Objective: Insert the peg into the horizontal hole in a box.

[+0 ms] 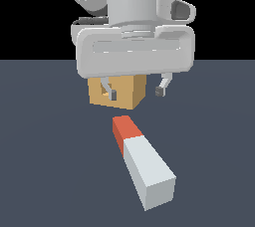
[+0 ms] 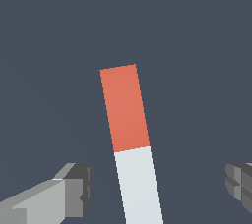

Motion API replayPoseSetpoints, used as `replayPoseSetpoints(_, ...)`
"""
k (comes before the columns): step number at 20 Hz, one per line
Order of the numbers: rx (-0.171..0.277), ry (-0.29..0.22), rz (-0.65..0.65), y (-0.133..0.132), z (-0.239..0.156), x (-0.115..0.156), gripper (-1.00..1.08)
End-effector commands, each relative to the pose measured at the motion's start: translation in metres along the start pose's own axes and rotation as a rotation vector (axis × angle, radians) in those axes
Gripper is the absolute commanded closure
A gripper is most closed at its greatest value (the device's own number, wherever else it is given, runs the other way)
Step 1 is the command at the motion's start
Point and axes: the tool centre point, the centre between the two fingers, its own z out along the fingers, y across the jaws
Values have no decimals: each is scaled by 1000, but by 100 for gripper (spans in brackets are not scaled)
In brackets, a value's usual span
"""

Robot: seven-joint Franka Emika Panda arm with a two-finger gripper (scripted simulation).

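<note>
The peg [image 1: 143, 164] is lying flat on the dark floor [image 1: 45, 171] nearest the exterior camera, its white end foremost and its red-orange end being pointed toward the box [image 1: 124, 93], near it but apart. Nothing is being held: the gripper [image 1: 135, 92] is being kept spread wide and empty above the peg. In the wrist view the fingers [image 2: 74, 191] are straddling the white section, apparently readied for a descent.

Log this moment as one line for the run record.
phase: pre-grasp | tool: open, above peg, empty | peg: flat on floor, red end toward box | hole: partly hidden | insertion: not started
</note>
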Motion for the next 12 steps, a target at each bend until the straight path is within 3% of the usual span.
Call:
replayPoseSetpoints(1,11,-1,-41,-3,14,-15,-92)
replayPoseSetpoints(12,41,-5,-156,-4,55,-59,-92)
